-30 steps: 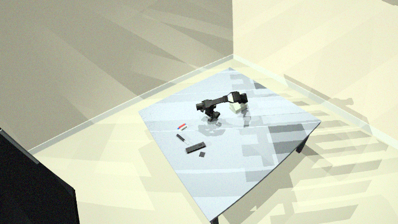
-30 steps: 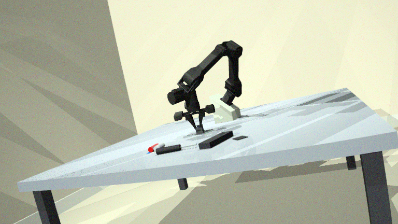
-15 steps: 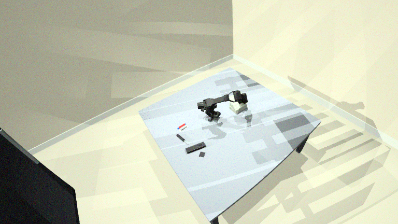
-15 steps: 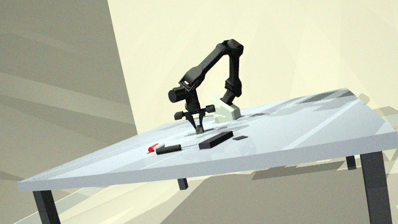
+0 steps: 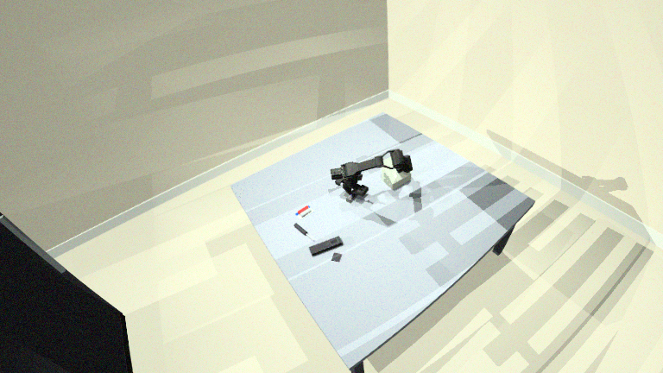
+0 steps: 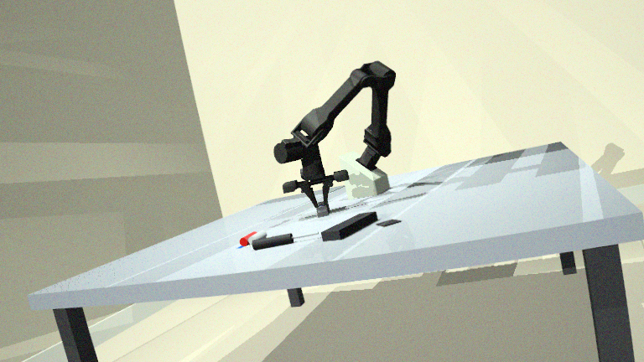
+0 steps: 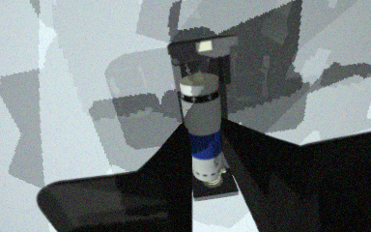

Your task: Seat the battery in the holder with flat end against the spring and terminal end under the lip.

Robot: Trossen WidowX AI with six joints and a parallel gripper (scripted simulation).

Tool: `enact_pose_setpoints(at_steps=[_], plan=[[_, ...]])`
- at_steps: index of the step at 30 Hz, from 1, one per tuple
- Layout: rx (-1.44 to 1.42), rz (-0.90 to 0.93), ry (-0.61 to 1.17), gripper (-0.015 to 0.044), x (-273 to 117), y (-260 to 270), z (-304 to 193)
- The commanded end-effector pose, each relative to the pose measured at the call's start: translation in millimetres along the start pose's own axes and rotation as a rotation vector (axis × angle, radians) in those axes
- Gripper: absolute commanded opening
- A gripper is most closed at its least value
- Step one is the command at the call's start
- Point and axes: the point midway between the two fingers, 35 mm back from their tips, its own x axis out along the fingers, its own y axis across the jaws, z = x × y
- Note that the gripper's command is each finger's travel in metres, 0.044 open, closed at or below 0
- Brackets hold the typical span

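Note:
The battery, white and grey with a blue band, lies lengthwise over the holder in the wrist view. Its upper end is below the holder's lip in the picture, with a dark gap between them. Its terminal nub cannot be made out. The lower, flat end is beside the spring, which shows partly past it. The battery looks slightly slanted to the holder. My gripper is shut on the battery's sides, low over the table. The battery's underside is hidden.
A red marker with a white piece beside it, a dark-handled screwdriver, a black oblong box and a small dark square lie nearby. A pale block stands by the arm's base.

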Motion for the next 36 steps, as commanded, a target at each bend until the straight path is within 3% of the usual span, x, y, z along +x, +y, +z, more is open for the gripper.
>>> enact_pose_setpoints(at_steps=[1,36], plan=[[-0.005,-0.004,0.028,0.0061,2.2,-1.8,0.2],[-0.007,0.004,0.130,0.0061,2.6,-2.8,15.7]])
